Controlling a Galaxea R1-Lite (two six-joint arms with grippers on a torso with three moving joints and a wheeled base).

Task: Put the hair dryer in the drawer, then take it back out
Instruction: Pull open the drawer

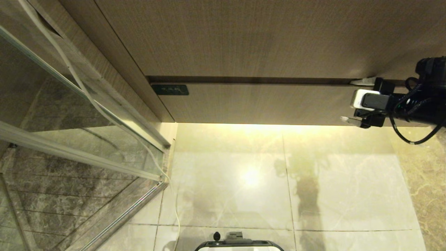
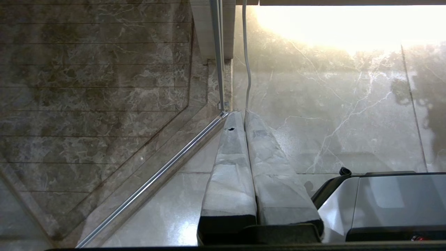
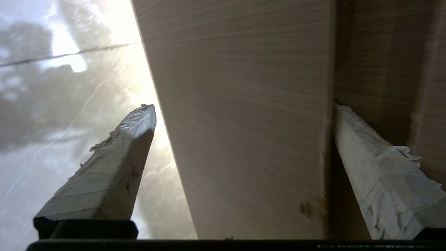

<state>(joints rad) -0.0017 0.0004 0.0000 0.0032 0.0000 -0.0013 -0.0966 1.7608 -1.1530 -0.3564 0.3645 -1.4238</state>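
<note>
Drawer (image 1: 258,103) is closed, its flat wood-grain front sits flush under the upper panel (image 1: 244,35), with a dark slit between them. Right gripper (image 1: 355,101) is at the right end of this front, fingers spread wide: one fingertip (image 1: 362,81) goes into the slit at the top edge, the other (image 1: 350,120) is at the bottom edge, above the tile floor (image 1: 244,181). It grasps nothing, the drawer front only stands between the fingers. Left gripper (image 2: 245,118) hangs low over the floor near the corner of the glass shower door (image 1: 69,115), fingers pressed together and empty. Hair dryer is in no view
</note>
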